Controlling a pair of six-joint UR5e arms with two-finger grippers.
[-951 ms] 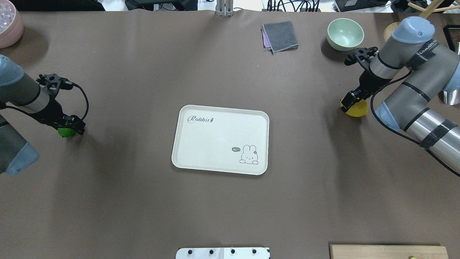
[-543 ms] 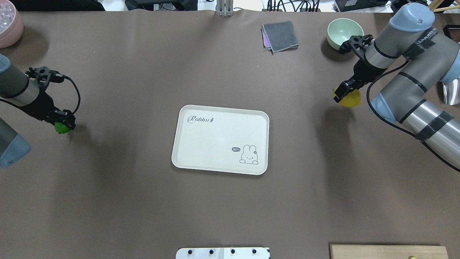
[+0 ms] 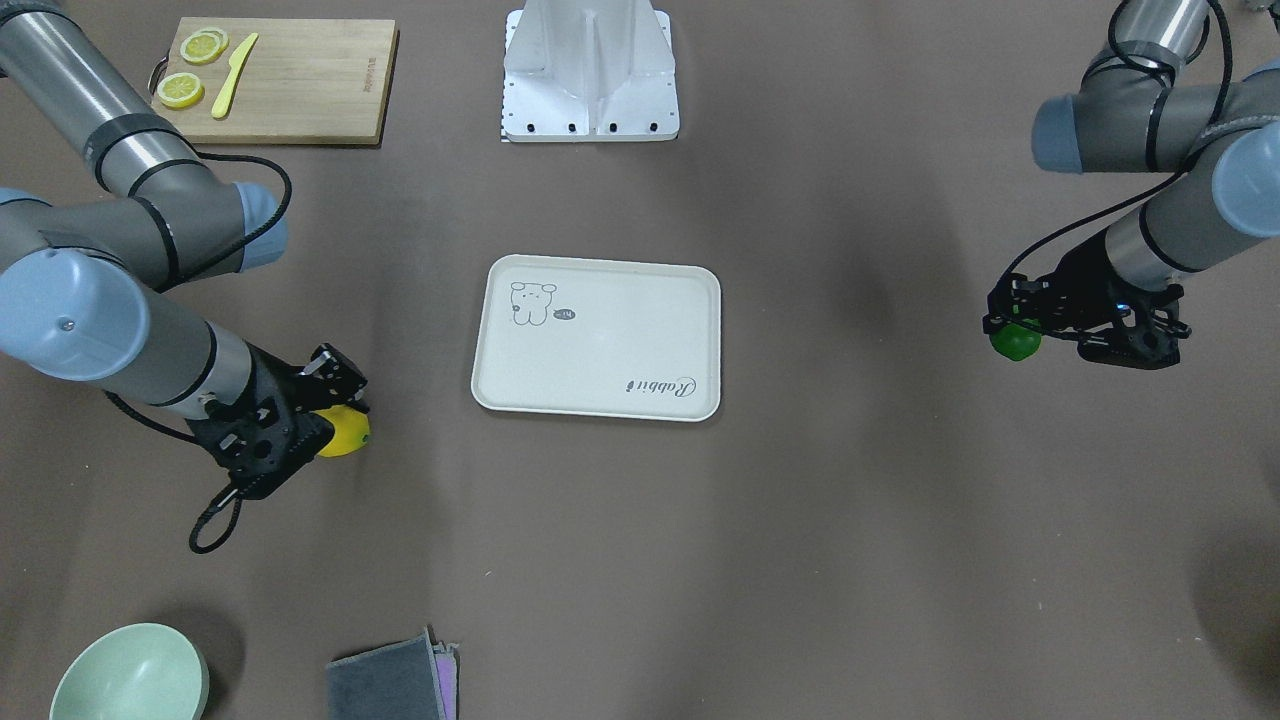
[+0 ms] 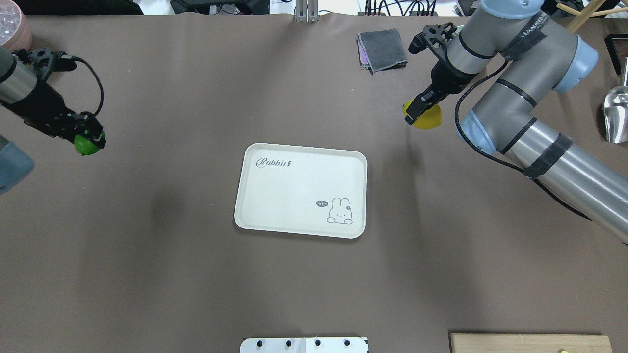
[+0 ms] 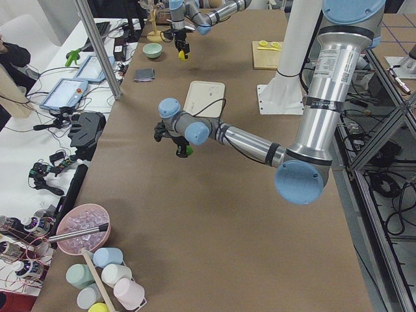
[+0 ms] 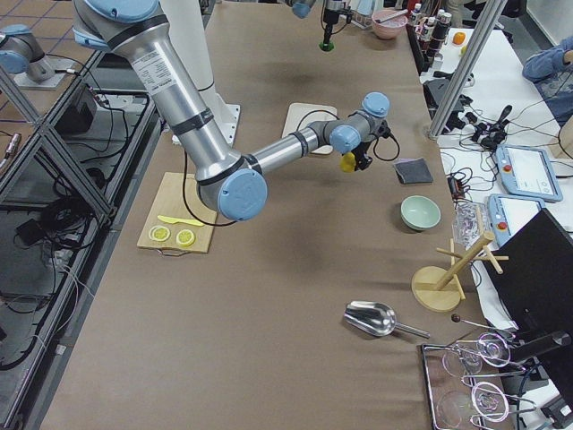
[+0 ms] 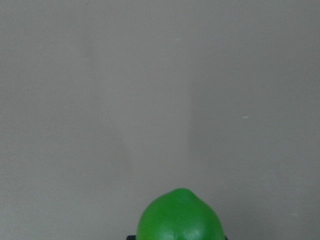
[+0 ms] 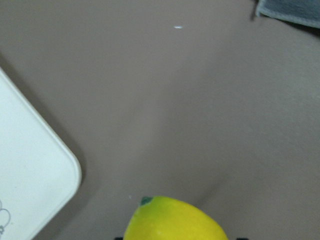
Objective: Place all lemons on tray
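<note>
The cream tray with the "Rabbit" script lies mid-table with nothing on it; it also shows in the front view. My right gripper is shut on the yellow lemon and holds it above the table, up and right of the tray. The lemon shows in the front view and the right wrist view. My left gripper is shut on the green lemon, lifted at the far left. It shows in the front view and the left wrist view.
A grey folded cloth lies at the back near the right arm. A green bowl stands beside it. A wooden cutting board with lemon slices and a yellow knife sits at the robot's near right. A pink bowl is back left.
Both arms have lifted their fruits. The right gripper moved left and back toward the cloth with the yellow lemon. The left gripper moved back with the green one.
</note>
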